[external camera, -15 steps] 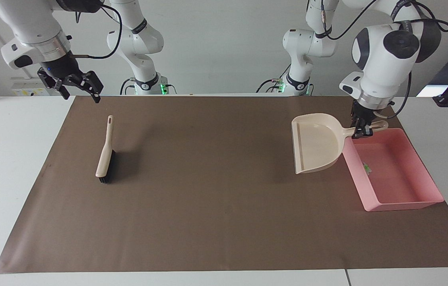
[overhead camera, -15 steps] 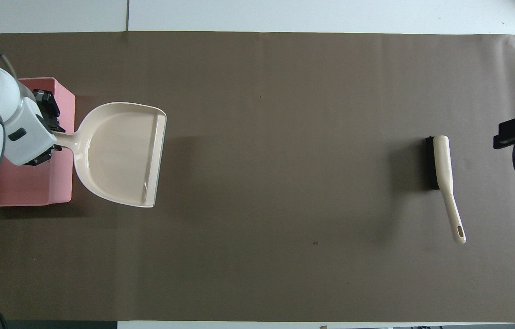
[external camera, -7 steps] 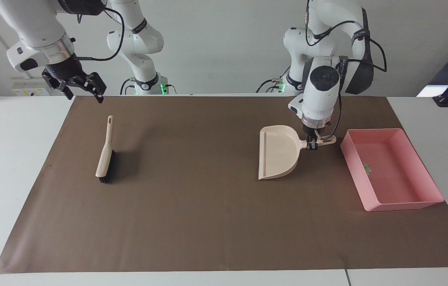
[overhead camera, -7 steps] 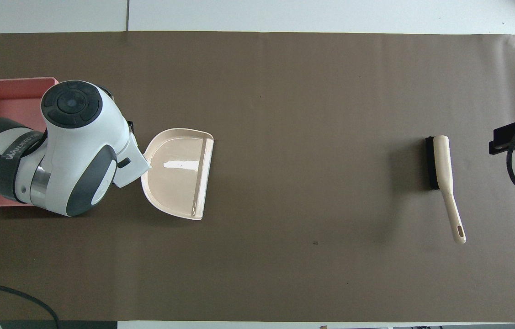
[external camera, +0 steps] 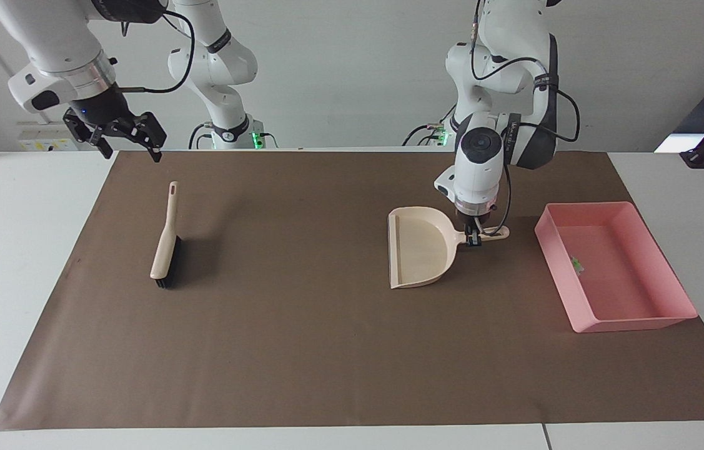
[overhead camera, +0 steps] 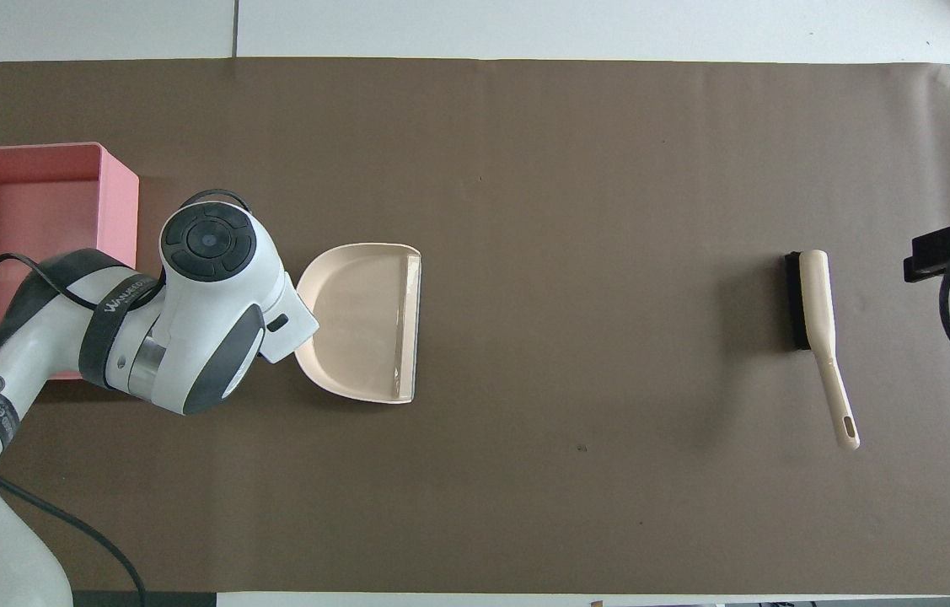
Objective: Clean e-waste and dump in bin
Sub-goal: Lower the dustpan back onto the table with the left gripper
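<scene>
E-waste (external camera: 576,264) already in bin (external camera: 670,319). Left tool (external camera: 473,240) clamped on dustpan (external camera: 417,247) handle; right tool (external camera: 120,134) open, waiting.

Your white bench (external camera: 27,250) carries a brown mat (external camera: 302,350) holding the brush (external camera: 164,240) toward the right arm's end, the dustpan (external camera: 417,247) mid-mat, and the bin (external camera: 670,275) at the left arm's end.

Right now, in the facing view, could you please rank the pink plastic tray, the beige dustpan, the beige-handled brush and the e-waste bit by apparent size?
1. Pink plastic tray
2. Beige dustpan
3. Beige-handled brush with black bristles
4. E-waste bit inside the tray, by far the smallest
</scene>
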{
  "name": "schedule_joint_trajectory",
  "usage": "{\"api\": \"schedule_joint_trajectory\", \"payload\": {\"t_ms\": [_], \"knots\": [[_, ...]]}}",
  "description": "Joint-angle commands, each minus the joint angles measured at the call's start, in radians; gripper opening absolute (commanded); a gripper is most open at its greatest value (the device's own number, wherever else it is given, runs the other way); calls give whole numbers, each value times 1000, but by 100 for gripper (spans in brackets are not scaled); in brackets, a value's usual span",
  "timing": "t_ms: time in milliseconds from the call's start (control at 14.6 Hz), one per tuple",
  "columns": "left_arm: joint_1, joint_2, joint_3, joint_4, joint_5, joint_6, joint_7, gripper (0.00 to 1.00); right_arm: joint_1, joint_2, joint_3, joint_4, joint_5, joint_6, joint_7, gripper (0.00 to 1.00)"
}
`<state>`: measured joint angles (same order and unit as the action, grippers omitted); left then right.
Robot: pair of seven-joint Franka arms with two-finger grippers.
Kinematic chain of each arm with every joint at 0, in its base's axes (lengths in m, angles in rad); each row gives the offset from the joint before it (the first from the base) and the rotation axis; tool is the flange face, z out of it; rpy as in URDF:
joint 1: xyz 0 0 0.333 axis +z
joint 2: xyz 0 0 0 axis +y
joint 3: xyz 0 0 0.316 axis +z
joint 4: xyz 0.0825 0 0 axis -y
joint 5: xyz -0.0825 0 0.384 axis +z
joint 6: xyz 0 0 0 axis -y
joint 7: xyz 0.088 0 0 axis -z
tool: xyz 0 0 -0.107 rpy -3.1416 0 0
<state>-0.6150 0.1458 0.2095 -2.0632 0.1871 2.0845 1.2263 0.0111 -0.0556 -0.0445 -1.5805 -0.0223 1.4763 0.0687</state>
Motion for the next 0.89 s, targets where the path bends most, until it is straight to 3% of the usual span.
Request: {"api": "schedule_joint_trajectory", "payload": {"t_ms": [0,823], "knots": [[-25,-5,16,-29,28,26,-14,0,0,-18,2,-21,-4,19,-21,99],[0,-12,18,-60,63,15,-13,0,0,-7,3,2,-28,9,-21,99]]}}
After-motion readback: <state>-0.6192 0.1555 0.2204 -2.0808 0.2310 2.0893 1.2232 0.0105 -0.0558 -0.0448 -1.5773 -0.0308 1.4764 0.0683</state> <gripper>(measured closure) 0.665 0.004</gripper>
